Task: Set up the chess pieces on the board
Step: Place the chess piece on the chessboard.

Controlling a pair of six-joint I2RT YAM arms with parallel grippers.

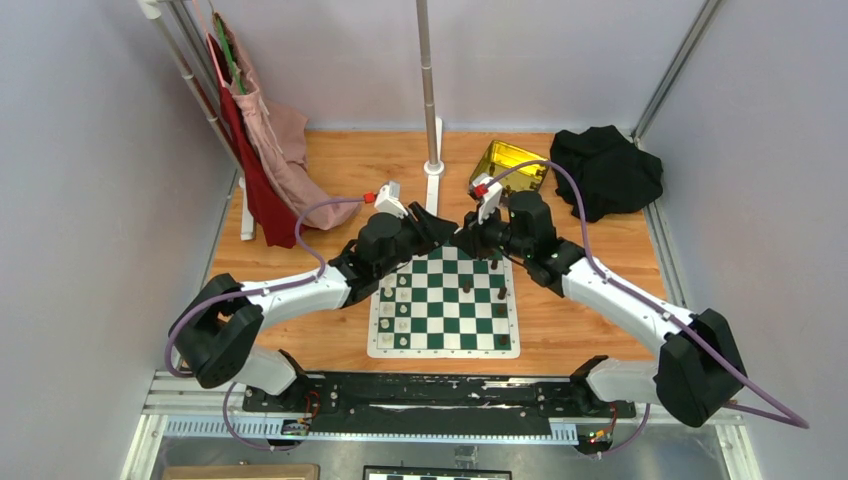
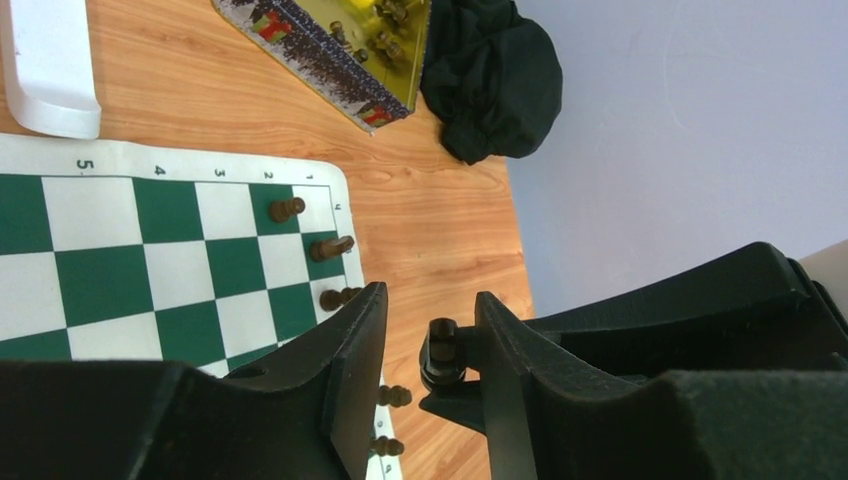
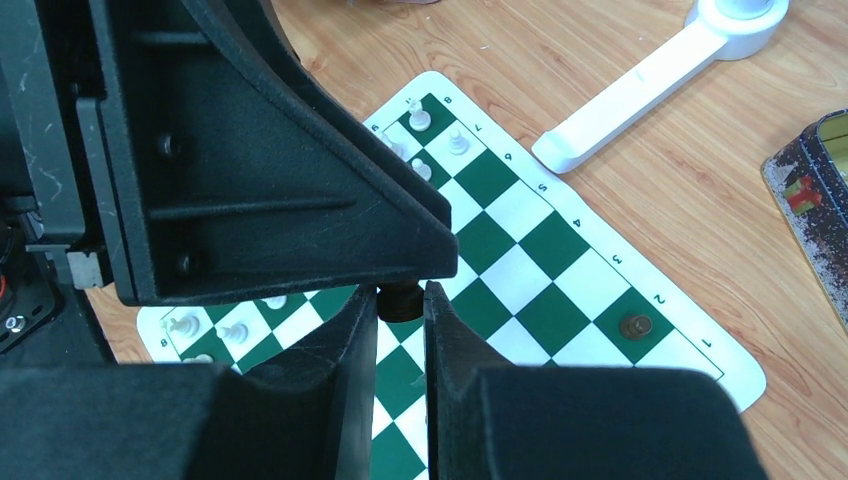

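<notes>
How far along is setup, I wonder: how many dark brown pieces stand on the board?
At least 6 dark brown pieces show on the board: one a square in, one further in, two along the edge, two beside the left gripper. Others may be hidden; the right gripper holds another piece.

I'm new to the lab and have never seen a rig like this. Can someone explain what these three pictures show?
This is a robot with two arms, each ending in a two-finger gripper. The wide picture comes from a camera above and behind the arms. The other two come from cameras on the wrists, so each shows its own black fingers up close.

On the wooden table lies a green-and-white chess board. It has cream pieces along one side and dark pieces along the other. Behind it are a gold tin and a black cloth.

The right gripper pinches a dark chess piece. The left gripper has its jaws open around that same piece.
</notes>
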